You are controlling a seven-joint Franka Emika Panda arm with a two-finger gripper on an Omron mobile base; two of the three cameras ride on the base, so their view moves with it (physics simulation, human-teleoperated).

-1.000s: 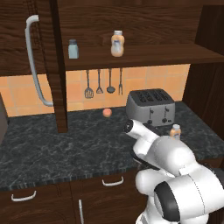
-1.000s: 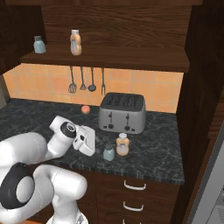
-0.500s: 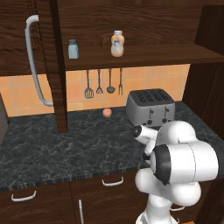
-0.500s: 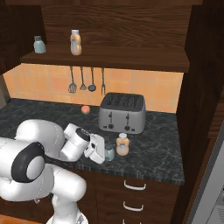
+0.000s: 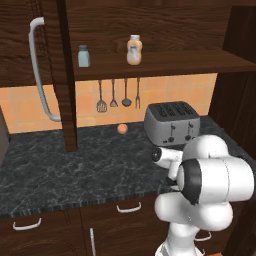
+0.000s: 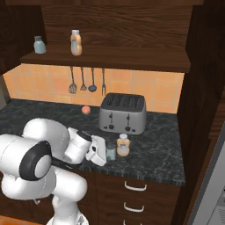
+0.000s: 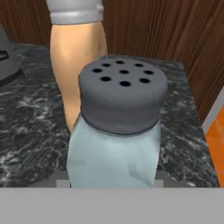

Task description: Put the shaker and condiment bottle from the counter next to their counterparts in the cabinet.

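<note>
Since the frame a second ago the white arm has swung rightward and forward along the black grey-veined marble-look counter [image 6: 167,154], and the two-finger gripper [image 6: 103,151] has closed in on the small pale blue-grey translucent shaker with the dark grey cap [image 6: 111,152]. Shaker and the rounded orange-tan condiment bottle with pale grey-white cap [image 6: 123,145] have not shifted.

Shaker stands upright near the counter's front edge, toward its right end, in front of the boxy brushed-grey four-slot toaster [image 6: 122,114]. Condiment bottle stands upright just beside it, on the side away from the gripper. In the hand view the shaker [image 7: 116,131] sits close and centred: body smooth, glassy, slightly faceted; cap a matte domed disc pierced with round holes. Behind it the bottle [image 7: 76,65] rises, glossy and plump.

Jaws: cannot tell whether apart or clamped; the fingertips are hidden by the shaker and the hand.

Matching blue-grey shaker [image 5: 84,56] and orange-tan bottle [image 5: 133,50] stand upright, well apart, on the plank shelf of the dark brown wood-grain cabinet [image 5: 165,62]. Small orange ball [image 5: 122,128] lies near the counter's back edge, left of the toaster.
</note>
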